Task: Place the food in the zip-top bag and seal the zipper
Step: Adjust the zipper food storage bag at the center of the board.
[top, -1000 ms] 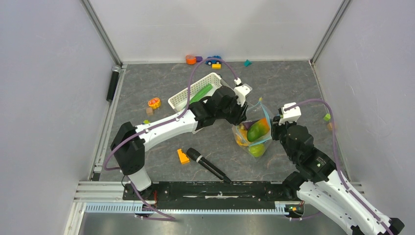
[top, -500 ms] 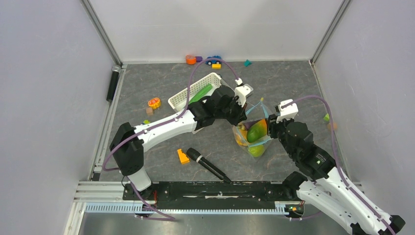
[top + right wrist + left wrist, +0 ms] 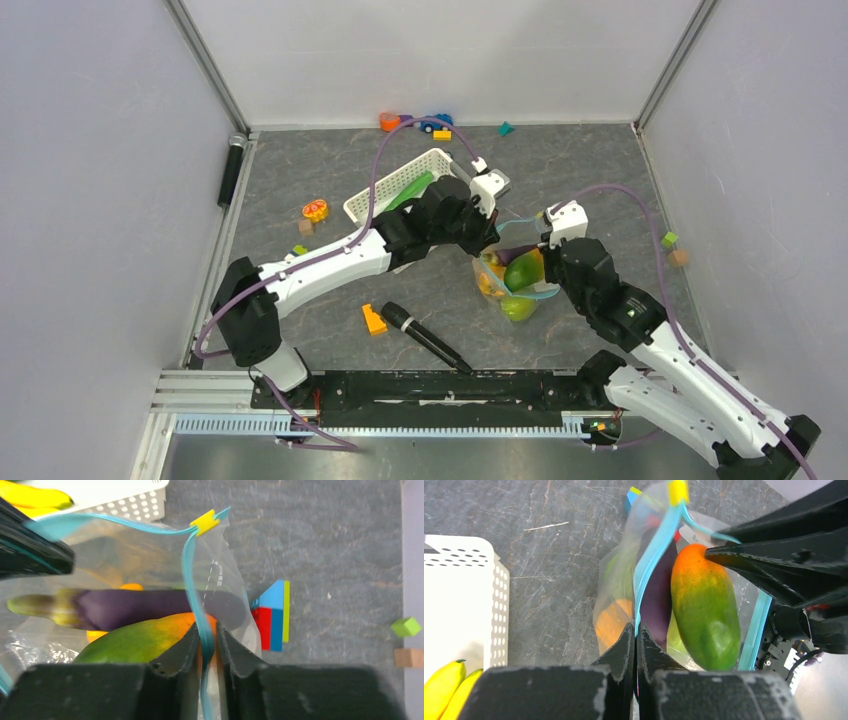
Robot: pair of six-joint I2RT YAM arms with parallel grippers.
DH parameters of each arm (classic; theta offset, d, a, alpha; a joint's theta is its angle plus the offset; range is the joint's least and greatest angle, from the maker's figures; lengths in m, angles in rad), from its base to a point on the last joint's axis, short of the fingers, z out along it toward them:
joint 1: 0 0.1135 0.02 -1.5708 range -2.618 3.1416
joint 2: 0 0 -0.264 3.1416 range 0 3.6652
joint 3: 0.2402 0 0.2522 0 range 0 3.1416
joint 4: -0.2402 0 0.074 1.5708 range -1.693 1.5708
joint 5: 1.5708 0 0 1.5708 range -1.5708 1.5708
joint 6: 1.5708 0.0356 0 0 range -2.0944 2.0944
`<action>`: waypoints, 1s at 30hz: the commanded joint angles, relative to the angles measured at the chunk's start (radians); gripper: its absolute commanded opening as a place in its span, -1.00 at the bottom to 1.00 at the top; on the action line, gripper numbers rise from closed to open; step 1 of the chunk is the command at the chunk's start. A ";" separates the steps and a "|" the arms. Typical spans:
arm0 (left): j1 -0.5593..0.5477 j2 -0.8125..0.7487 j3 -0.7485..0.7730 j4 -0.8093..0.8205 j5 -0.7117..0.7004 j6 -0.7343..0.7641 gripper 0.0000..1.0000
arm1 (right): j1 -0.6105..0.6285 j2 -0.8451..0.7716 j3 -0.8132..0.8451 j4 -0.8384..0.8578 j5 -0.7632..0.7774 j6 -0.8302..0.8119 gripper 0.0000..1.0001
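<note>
We're looking at the zip-top bag (image 3: pixel 515 285). It is sitting on the bench (image 3: pixel 590 170) between the two arms, just beside the white slotted basket (image 3: pixel 372 203), with its mouth gaping upward. Its light-blue zipper (image 3: pixel 650 565) is splitting into two strands, and by our reading that is deliberate: each arm is taking one side so the floppy mouth is standing open for loading.

The yellow slider (image 3: pixel 205 522) is sitting at the far end where the strands meet, so nothing is being sealed yet. Inside, a green-and-orange fruit (image 3: pixel 705 612) is lying against a purple eggplant (image 3: pixel 145 609), with something orange showing lower down.

The left tool (image 3: pixel 635 636) is clenching tight on its strand of the zipper, pinning that lip. The right tool (image 3: pixel 205 632) is straddling the opposite strand, with the strip running between its fingers. We cannot tell whether it is pinching the strip or only bracketing it.

Moving outward, yellow bananas (image 3: pixel 446 682) and a green cucumber (image 3: pixel 410 188) are waiting in the basket, so we're judging the loading unfinished. A black microphone (image 3: pixel 425 338) is lying near the arm bases, well apart from the bag.
</note>
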 commanded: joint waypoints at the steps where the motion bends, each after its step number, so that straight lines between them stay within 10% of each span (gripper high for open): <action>1: 0.000 -0.075 0.008 0.050 -0.073 -0.015 -0.96 | 0.000 0.036 0.064 -0.087 0.079 0.022 -0.77; 13: 0.023 -0.133 0.100 0.047 -0.406 0.055 -0.96 | 0.000 -0.007 0.224 0.171 -0.047 0.041 -1.00; 22: 0.046 -0.011 0.197 -0.099 0.561 -0.033 -0.96 | 0.000 0.201 0.283 0.194 -0.192 0.014 -1.00; 26: 0.105 -0.131 0.072 -0.030 0.142 -0.086 -0.96 | -0.001 0.161 0.260 0.166 0.028 0.000 -1.00; 30: 0.222 -0.248 -0.051 0.076 0.015 -0.216 -0.90 | 0.000 0.091 0.206 0.166 0.165 0.010 -1.00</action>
